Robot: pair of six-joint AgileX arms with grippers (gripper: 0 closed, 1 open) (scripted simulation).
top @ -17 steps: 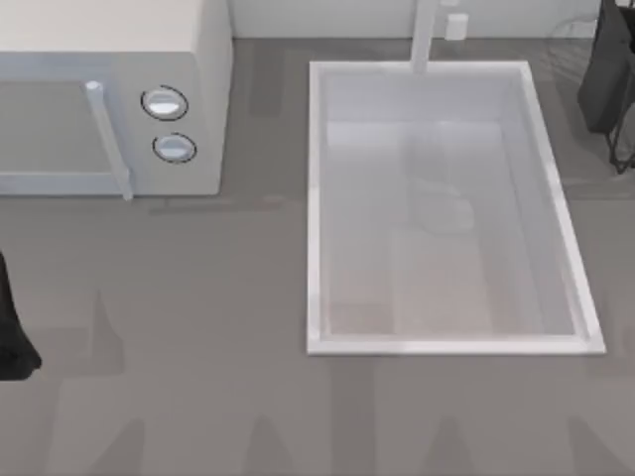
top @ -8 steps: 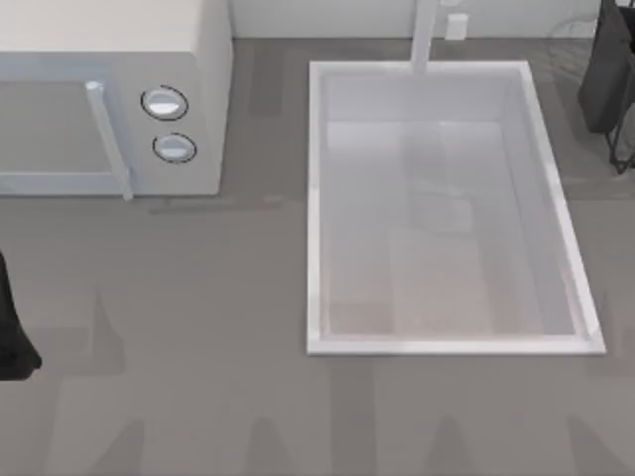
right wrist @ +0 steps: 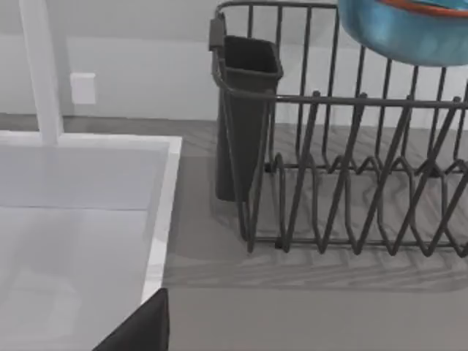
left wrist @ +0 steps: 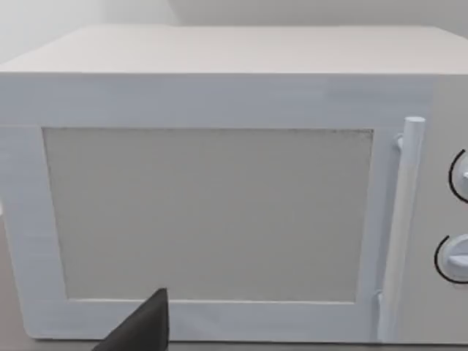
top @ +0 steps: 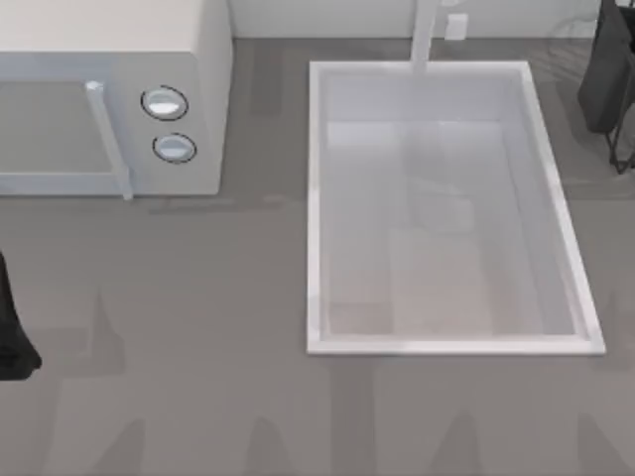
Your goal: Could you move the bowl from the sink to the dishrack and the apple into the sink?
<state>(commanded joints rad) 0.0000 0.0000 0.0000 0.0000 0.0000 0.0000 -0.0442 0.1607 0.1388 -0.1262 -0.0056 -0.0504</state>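
Note:
The blue bowl point(right wrist: 409, 29) with its reddish rim line sits high on the dishrack point(right wrist: 351, 183), a rack of thin dark wires, in the right wrist view. The white sink point(top: 314, 198) lies right of the table's middle and nothing shows inside it. Its edge point(right wrist: 164, 212) is just beside the rack. The apple is out of view. My right arm point(top: 610, 74) is just past the top view's right edge, in front of the rack, and a dark tip of its gripper point(right wrist: 139, 329) points toward the gap between sink and rack. My left arm point(top: 10, 337) is parked at the left edge.
A white microwave point(top: 109, 40) with two round knobs point(top: 165, 103) stands at the back left, and it faces the left wrist camera point(left wrist: 219, 212). The faucet post point(top: 425, 35) rises behind the sink. A dark utensil holder point(right wrist: 245, 110) hangs on the rack's near corner.

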